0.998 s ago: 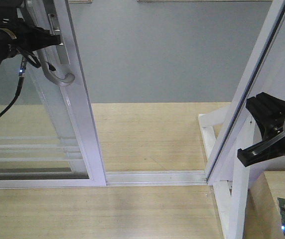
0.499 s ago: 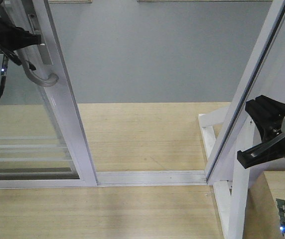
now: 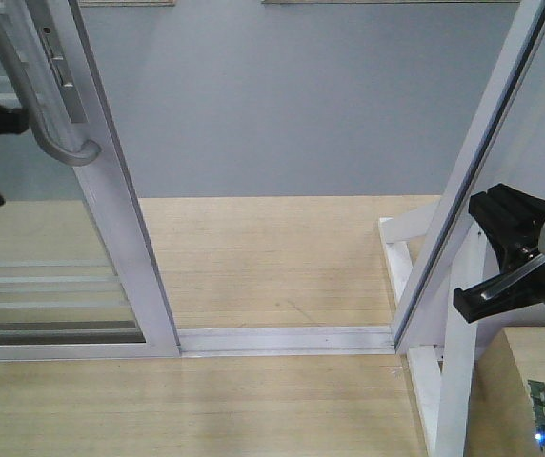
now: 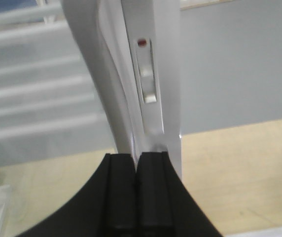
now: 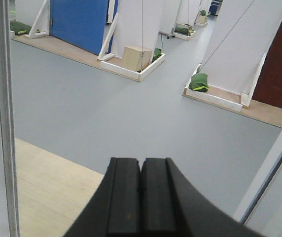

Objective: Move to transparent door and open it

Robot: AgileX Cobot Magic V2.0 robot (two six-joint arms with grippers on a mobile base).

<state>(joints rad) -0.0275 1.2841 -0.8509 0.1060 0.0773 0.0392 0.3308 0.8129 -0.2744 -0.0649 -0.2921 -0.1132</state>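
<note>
Both grippers' jaws closed, empty; transparent door slid further left, left gripper off handle.

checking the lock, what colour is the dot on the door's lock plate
Red dot, clearest in the left wrist view.

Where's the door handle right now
In the front view, the curved grey handle sits top left on the transparent door frame beside the lock plate, with the left gripper close by.
</note>
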